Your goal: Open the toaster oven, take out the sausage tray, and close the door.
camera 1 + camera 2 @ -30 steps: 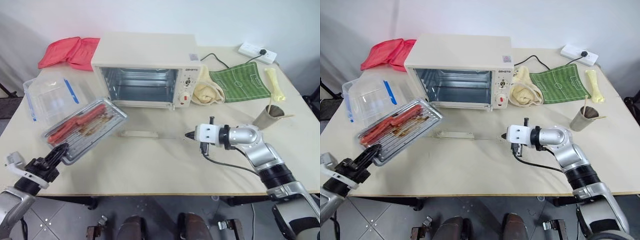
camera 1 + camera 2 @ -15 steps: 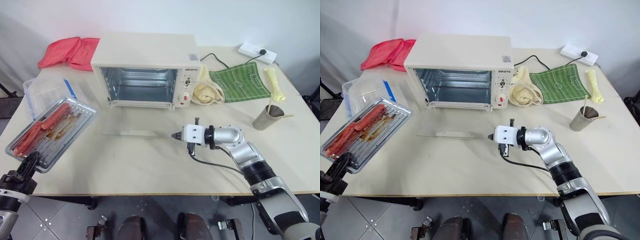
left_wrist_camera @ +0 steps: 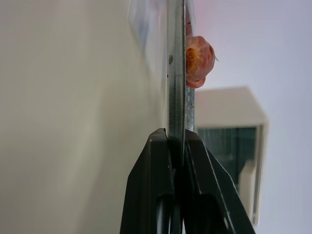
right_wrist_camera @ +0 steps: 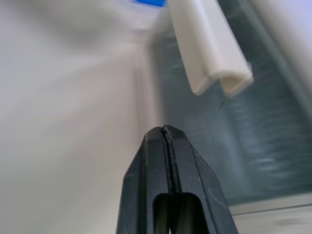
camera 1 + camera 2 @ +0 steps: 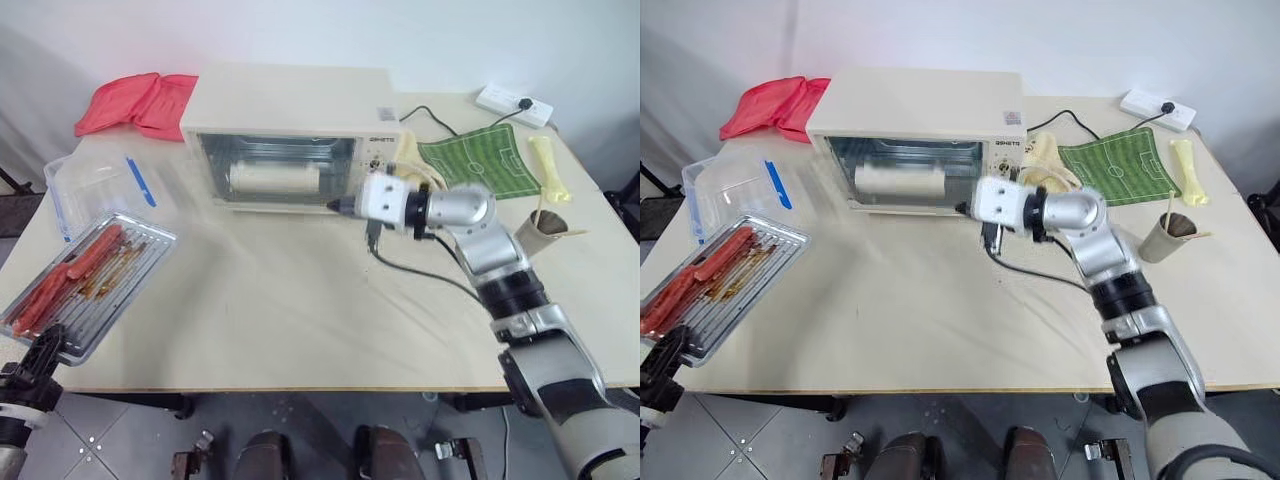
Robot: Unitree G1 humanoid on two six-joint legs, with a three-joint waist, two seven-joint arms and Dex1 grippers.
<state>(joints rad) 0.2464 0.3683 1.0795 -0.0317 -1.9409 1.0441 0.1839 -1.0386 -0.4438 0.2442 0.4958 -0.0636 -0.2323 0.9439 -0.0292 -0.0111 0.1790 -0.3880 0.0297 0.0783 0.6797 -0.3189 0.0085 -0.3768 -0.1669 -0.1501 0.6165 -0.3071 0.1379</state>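
Left eye view: left gripper (image 5: 47, 345), clamped on the sausage tray (image 5: 85, 280), holds it over the table's (image 5: 300, 320) left edge; toaster oven (image 5: 290, 130) door (image 5: 275, 178) nearly shut, right gripper (image 5: 333, 206) pinched closed at its edge. Closing and tray set-down remain.

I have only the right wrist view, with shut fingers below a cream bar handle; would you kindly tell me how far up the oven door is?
Observer: The door is raised most of the way against the toaster oven, with the right gripper at its lower right corner; I cannot tell if it is fully shut.
Operator: Thank you. Is the sausage tray out of the oven?
Observer: Yes. The sausage tray is at the table's front left corner, with the left gripper shut on its near rim.
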